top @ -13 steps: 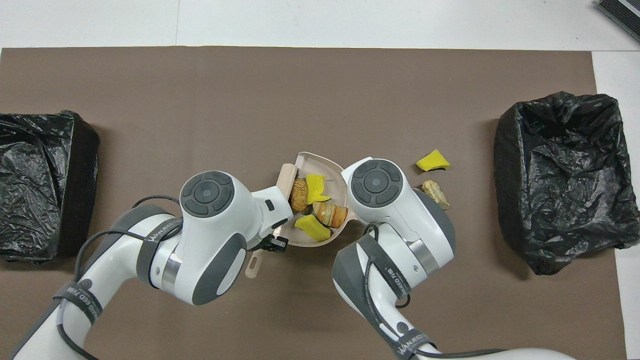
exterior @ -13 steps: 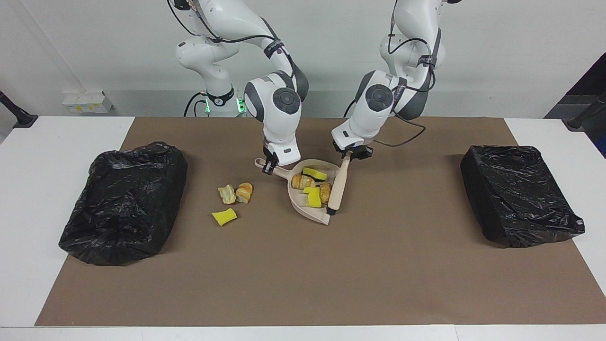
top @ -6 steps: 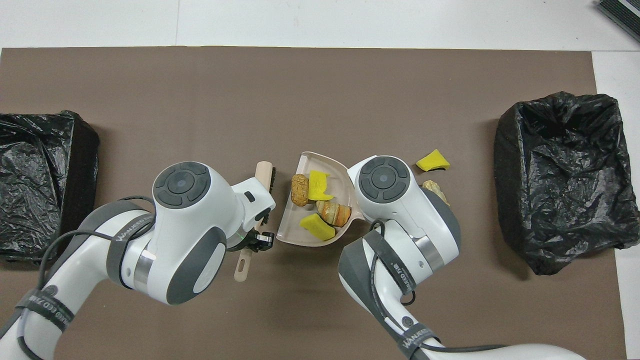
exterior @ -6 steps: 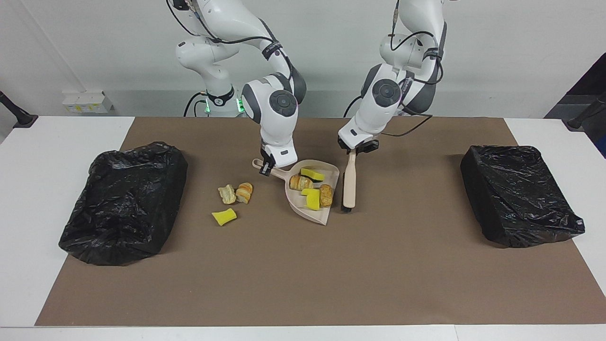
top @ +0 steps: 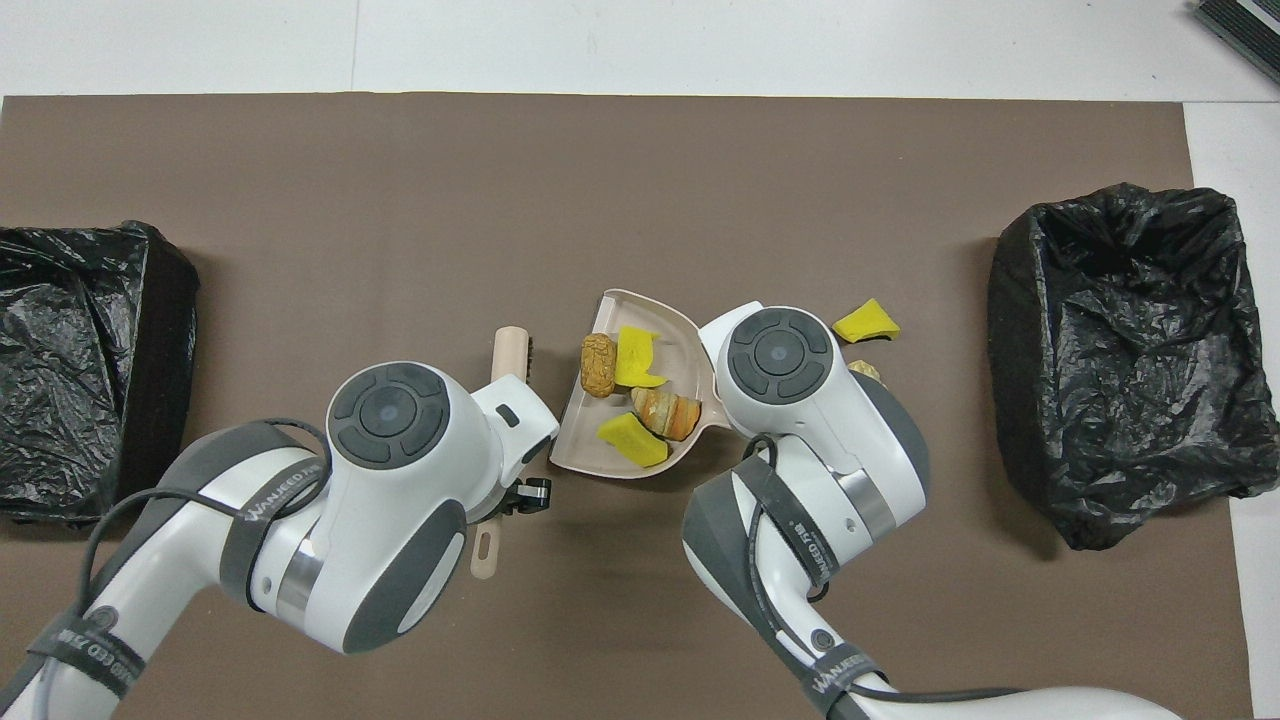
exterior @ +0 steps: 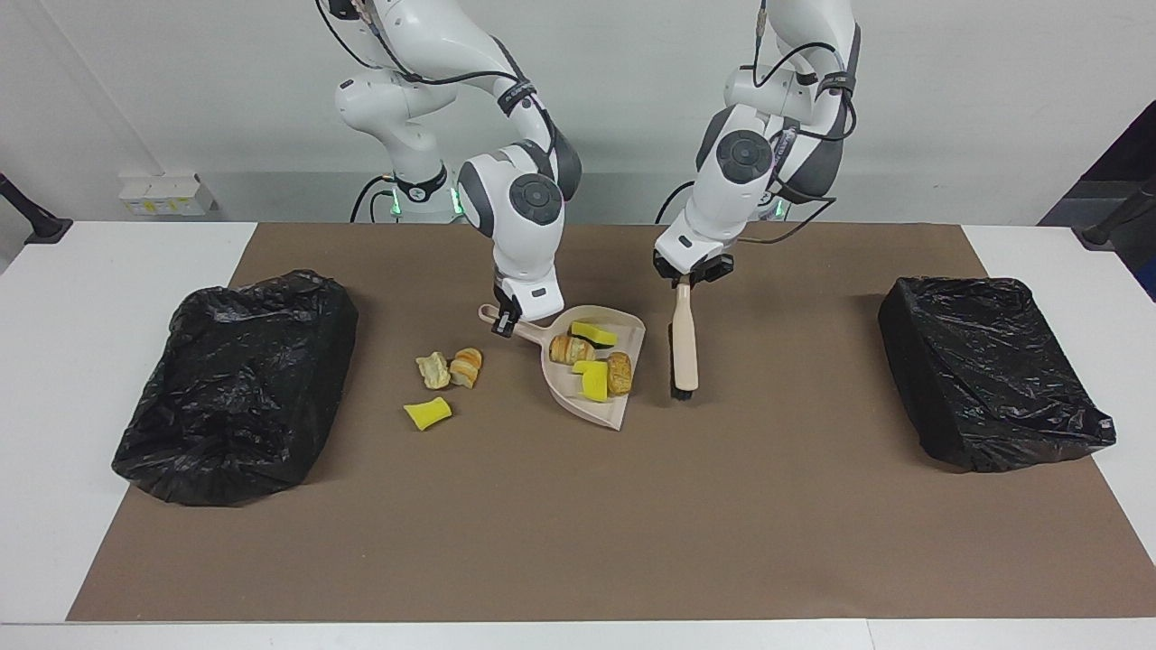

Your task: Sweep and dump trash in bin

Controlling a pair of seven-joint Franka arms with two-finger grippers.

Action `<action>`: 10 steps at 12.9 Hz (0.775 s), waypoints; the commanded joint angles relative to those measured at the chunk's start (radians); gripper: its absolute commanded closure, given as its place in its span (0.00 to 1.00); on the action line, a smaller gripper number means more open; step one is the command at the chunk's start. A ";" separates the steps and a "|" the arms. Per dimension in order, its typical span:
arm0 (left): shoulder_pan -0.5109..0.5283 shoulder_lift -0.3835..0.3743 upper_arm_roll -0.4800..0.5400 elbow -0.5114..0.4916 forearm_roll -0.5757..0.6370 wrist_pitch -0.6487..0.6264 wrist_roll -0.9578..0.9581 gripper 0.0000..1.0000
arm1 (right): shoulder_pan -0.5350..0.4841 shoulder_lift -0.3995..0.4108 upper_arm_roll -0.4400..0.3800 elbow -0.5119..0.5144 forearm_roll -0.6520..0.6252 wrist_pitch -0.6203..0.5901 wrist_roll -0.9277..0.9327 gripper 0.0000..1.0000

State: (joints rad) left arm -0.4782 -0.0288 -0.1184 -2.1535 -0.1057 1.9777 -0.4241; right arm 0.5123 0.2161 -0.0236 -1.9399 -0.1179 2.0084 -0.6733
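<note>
The beige dustpan (exterior: 562, 379) (top: 585, 452) sits mid-mat with several bits of trash in it, yellow sponge chunks (exterior: 594, 382) (top: 630, 441) and bread pieces (exterior: 569, 348) (top: 599, 363). My right gripper (exterior: 506, 321) is shut on the dustpan's handle. My left gripper (exterior: 689, 276) is shut on the handle of the beige brush (exterior: 685, 348) (top: 509, 350). The brush hangs beside the pan, toward the left arm's end, with its bristle end near the mat. Three loose bits of trash lie on the mat toward the right arm's end: a yellow chunk (exterior: 427, 413) (top: 866, 322), a pale piece (exterior: 433, 370) and a bread piece (exterior: 467, 366).
Two bins lined with black bags stand on the brown mat (exterior: 578, 524). One bin (exterior: 235, 388) (top: 1130, 350) is at the right arm's end, near the loose trash. The other bin (exterior: 989, 370) (top: 70, 350) is at the left arm's end.
My left gripper has drawn the brush out of the dustpan's mouth toward the left arm's end and swung it to point nearly straight front to back. The dustpan has shifted slightly toward the right arm's end.
</note>
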 commanded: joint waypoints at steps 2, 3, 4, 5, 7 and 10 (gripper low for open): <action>-0.072 -0.102 0.006 -0.144 0.020 0.122 -0.105 1.00 | -0.051 -0.052 0.007 0.010 0.020 0.012 -0.019 1.00; -0.074 -0.112 0.003 -0.157 0.020 0.124 -0.105 1.00 | -0.069 -0.064 0.008 0.015 0.020 0.010 -0.023 1.00; -0.088 -0.115 0.003 -0.163 0.020 0.124 -0.122 1.00 | -0.099 -0.079 0.007 0.024 0.035 0.001 -0.040 1.00; -0.106 -0.126 0.003 -0.172 0.020 0.127 -0.149 1.00 | -0.132 -0.096 0.005 0.038 0.065 -0.008 -0.095 1.00; -0.141 -0.137 0.002 -0.181 0.020 0.133 -0.194 1.00 | -0.227 -0.139 0.005 0.050 0.083 -0.040 -0.167 1.00; -0.238 -0.148 0.000 -0.204 0.020 0.156 -0.316 1.00 | -0.404 -0.159 0.001 0.133 0.098 -0.156 -0.331 1.00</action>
State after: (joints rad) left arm -0.6497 -0.1329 -0.1284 -2.3064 -0.1034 2.0924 -0.6601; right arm 0.2044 0.0676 -0.0316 -1.8560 -0.0587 1.9171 -0.9016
